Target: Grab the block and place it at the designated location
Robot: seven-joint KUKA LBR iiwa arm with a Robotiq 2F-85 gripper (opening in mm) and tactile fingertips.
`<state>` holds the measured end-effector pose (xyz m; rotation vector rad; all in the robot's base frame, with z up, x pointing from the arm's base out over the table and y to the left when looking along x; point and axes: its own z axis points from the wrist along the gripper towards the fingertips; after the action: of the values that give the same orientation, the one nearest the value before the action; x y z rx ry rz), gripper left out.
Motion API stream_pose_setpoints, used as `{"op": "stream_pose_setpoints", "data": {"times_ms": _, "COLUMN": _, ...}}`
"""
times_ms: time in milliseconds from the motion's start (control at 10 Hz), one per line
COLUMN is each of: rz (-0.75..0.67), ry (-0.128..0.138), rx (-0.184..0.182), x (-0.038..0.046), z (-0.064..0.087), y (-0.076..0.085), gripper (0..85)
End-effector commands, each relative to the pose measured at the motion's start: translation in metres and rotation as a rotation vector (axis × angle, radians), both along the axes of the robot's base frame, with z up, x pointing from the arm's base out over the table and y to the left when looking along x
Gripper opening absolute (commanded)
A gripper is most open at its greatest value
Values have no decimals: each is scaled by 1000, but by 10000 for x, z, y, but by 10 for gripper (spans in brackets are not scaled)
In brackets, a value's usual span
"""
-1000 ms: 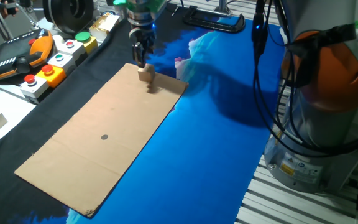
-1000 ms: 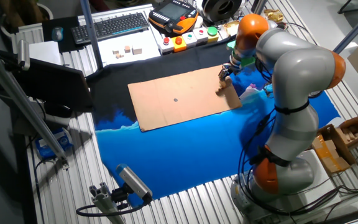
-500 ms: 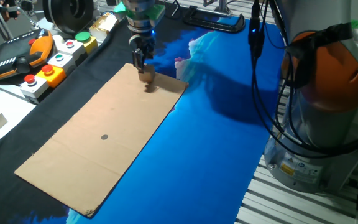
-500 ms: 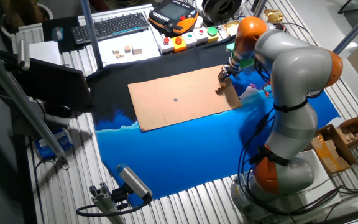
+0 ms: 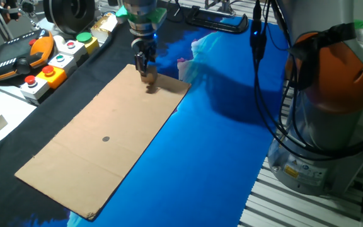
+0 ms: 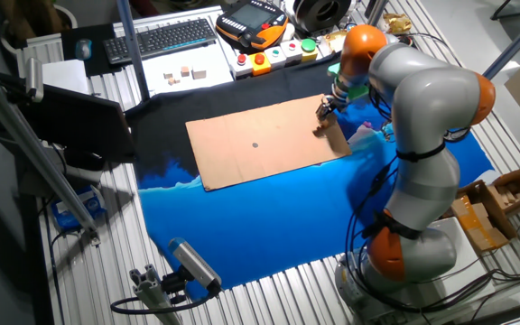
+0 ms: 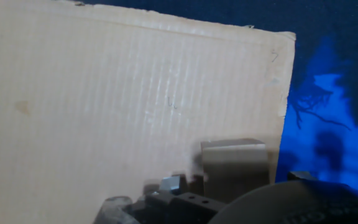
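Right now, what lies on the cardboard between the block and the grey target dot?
Nothing: in both fixed views the stretch of cardboard between the block, under the gripper, and the dot is bare.

Cardboard [image 5: 99, 148] bare btwn block [image 5: 149, 77] & dot [image 5: 106, 139] (button boxes [image 5: 46, 69] beside).

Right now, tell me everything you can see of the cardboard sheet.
The cardboard sheet is a plain brown rectangle of corrugated board lying flat on blue and black cloth. Its edges look slightly ragged in the hand view. A small dark dot is marked near its middle. The tan block sits near one corner, with the gripper right at it.
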<state>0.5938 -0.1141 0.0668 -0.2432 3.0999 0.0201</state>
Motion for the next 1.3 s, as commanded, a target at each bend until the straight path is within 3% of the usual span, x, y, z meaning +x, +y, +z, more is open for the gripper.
{"op": "stream_pose_setpoints", "data": {"times_ms": 0, "rz": -3, "ry": -1, "rx": 0, "x": 0, "z": -18, "y": 1, "gripper": 850}}
{"op": "stream_pose_setpoints", "data": {"times_ms": 400, "rz": 14, "ry": 0, "rx": -11, "x": 5, "z": -62, "y": 1, "gripper": 850}}
{"op": "stream_pose_setpoints", "data": {"times_ms": 900, "rz": 31, "ry": 0, "rx": -19, "x": 4, "z": -109, "y": -5, "gripper": 757}}
{"op": "stream_pose_setpoints", "data": {"times_ms": 1000, "rz": 37, "ry": 4, "rx": -19, "x": 4, "z": -108, "y": -7, "gripper": 710}}
{"op": "stream_pose_setpoints", "data": {"times_ms": 1200, "rz": 51, "ry": 18, "rx": -12, "x": 9, "z": -97, "y": -16, "gripper": 507}}
